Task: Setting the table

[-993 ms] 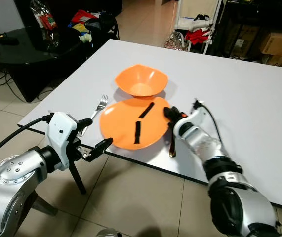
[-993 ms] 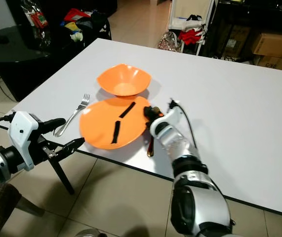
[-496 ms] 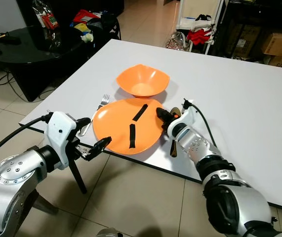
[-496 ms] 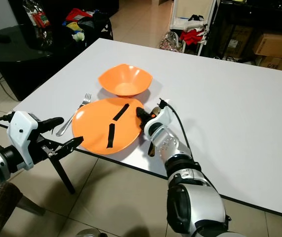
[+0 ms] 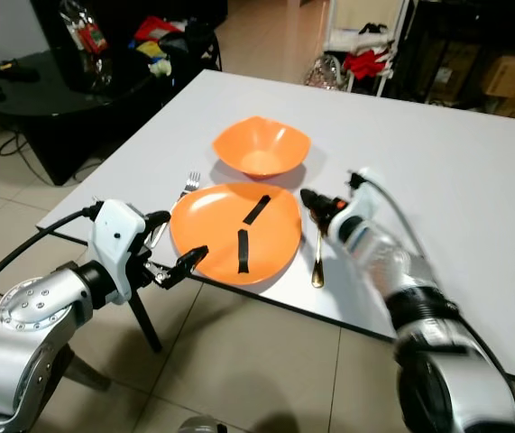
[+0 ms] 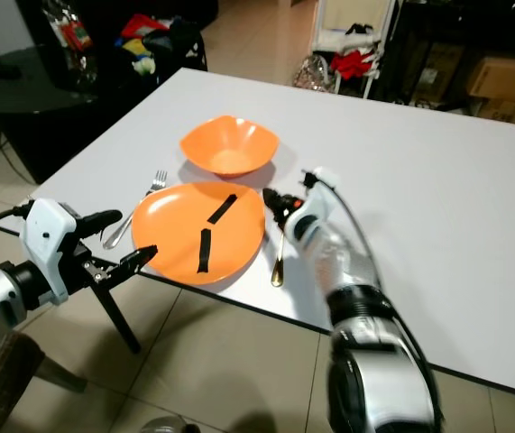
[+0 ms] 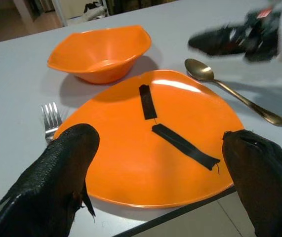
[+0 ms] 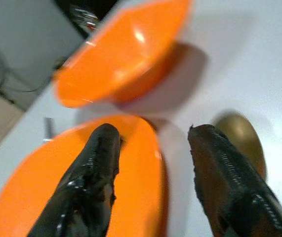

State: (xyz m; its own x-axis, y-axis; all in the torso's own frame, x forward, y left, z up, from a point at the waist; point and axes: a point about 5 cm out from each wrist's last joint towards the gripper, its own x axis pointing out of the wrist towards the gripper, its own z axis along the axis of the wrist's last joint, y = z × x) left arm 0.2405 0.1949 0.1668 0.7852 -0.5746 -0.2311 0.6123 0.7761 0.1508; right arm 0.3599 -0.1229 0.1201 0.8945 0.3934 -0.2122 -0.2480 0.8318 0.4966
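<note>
— Black fingers first: where does each gripper stand?

— The right gripper (image 6: 273, 200) hangs over the white bench (image 6: 437, 171), its two fingers spread apart and holding nothing. It sits just beside the right edge of the orange plate (image 6: 185, 236) and above the bowl end of the gold spoon (image 6: 278, 262). The left gripper (image 5: 178, 245) is off the near edge of the bench, over the tiled floor (image 5: 239, 361), fingers wide apart and empty, pointed at the plate's near rim.

— And the setting itself?

— The plate lies flat near the front edge of the bench, with two strips of black tape (image 7: 173, 126) on its face. The spoon rests on the bench just to the plate's right, handle toward the front edge. A silver fork (image 5: 185, 192) lies to the plate's left, tines pointing away from the robot. An orange bowl (image 5: 262, 149) stands upright just behind the plate, close to it; whether they touch cannot be told.

— What lies beyond the bench?

— A dark round side table (image 5: 32, 86) with clutter at the far left, and shelving with cardboard boxes (image 5: 510, 77) at the far right.
</note>
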